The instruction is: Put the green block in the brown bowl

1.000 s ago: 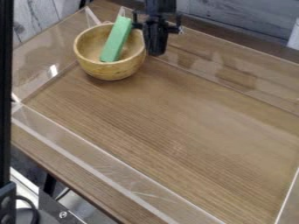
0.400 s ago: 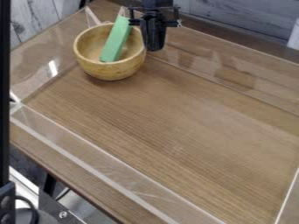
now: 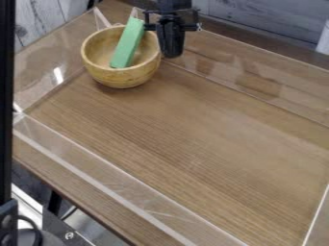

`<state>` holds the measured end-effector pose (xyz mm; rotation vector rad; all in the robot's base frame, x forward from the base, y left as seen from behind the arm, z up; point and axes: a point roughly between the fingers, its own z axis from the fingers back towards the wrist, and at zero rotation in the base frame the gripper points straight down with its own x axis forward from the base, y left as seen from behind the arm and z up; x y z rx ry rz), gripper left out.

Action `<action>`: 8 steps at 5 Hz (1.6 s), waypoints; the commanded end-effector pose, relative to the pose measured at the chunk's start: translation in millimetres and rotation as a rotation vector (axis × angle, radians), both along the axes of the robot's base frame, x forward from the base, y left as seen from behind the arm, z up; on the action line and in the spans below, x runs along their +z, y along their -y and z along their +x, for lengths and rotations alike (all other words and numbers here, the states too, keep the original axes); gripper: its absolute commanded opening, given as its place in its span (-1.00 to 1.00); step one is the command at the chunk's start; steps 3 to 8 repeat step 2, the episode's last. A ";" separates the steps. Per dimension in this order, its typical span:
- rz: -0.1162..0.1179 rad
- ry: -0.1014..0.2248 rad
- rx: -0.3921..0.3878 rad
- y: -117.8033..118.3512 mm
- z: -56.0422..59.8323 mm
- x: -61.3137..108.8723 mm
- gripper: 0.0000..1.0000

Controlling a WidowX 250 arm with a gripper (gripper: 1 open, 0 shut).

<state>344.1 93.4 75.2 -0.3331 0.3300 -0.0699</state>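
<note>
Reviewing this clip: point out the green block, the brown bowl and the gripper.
Green block (image 3: 126, 45): camera view, on its upper face.
Brown bowl (image 3: 121, 78): camera view, on its near outer wall.
Gripper (image 3: 168, 43): camera view, at its dark lower end.

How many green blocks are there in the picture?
1. The green block is in the brown bowl, leaning against its inner wall with the upper end at the rim. The bowl's wall may hide others.
</note>
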 end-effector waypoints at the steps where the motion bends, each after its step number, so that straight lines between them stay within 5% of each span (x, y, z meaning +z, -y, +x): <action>1: 0.006 0.060 0.017 -6.9 8.8 25.7 -1.00; 2: -0.013 0.068 0.036 -8.9 8.3 23.5 -1.00; 8: -0.013 0.068 0.036 -8.9 8.3 23.5 -1.00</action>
